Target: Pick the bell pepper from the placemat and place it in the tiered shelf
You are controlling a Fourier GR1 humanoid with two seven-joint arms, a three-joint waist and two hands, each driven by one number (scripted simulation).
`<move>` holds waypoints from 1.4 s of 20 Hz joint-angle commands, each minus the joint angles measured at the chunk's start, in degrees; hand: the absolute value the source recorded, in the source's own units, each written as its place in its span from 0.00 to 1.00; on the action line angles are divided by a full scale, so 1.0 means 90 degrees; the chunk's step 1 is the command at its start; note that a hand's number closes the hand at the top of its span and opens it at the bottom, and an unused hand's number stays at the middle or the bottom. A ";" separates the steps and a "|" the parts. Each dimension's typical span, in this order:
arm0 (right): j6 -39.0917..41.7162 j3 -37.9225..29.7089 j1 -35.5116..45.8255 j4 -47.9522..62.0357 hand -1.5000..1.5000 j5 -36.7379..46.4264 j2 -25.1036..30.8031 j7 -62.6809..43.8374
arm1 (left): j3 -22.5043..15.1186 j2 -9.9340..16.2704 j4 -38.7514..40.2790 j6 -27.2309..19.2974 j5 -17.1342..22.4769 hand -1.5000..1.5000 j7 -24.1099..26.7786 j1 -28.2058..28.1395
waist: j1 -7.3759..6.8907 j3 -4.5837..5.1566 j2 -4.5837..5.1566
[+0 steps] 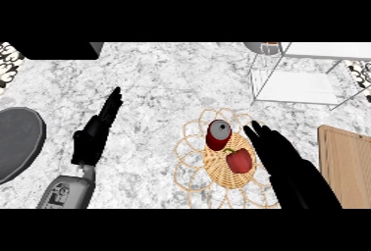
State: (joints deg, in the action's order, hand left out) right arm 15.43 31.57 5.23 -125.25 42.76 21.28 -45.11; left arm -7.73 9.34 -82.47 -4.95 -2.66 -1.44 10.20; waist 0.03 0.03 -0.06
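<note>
A red bell pepper [240, 160] with a green stem lies on a round woven placemat [196, 147] at the counter's lower middle. A red can with a grey lid [218, 134] stands just behind it on the same mat. My right hand [279, 154] is open, fingers straight, just right of the pepper and over the mat's right edge, not holding anything. The white wire tiered shelf [304, 78] stands at the back right. At the left, my left hand [94, 135] rests open with its fingers pointing up.
A dark grey round pan [16, 142] sits at the left edge. A wooden cutting board [348, 164] lies at the right edge, close to my right forearm. A black block [62, 50] is at the back left. A grey pot [262, 47] stands behind the shelf.
</note>
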 commanded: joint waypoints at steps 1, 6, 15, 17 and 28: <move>0.0106 0.0002 -0.0142 0.0123 0.00 0.0475 -0.0310 0.0247 | 0.0133 0.0021 -0.0234 0.0176 -0.0108 0.50 -0.0103 -0.0082 | -0.0001 -0.0004 0.0001; 0.0251 -0.0138 -0.0192 0.0140 0.00 0.0672 -0.0599 0.0228 | 0.0196 -0.0257 0.0394 0.0071 -0.0315 0.50 0.0584 -0.0082 | 0.0010 -0.0002 0.0005; 0.0018 -0.0260 -0.0428 0.0697 0.00 0.1196 -0.0895 0.0805 | 0.0547 -0.0150 0.0259 0.0540 -0.0150 0.50 -0.0044 0.0194 | 0.0012 -0.0004 0.0005; -0.0657 -0.0018 -0.0950 0.1144 0.00 0.1404 -0.0739 0.1273 | 0.0592 -0.0128 -0.0063 0.0449 -0.0137 0.50 -0.0464 0.0389 | 0.0022 -0.0007 0.0005; 0.0014 -0.0024 -0.0337 0.1512 0.00 0.1943 -0.1632 0.0816 | 0.0760 -0.0205 -0.0034 0.0636 -0.0304 0.50 -0.0192 0.0196 | 0.0001 -0.0003 0.0005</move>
State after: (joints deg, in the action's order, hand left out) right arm 15.39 30.70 1.32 -113.74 58.36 8.68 -37.65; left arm -3.50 6.16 -83.31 -0.96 -6.57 -1.63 9.52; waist 0.02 0.00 -0.02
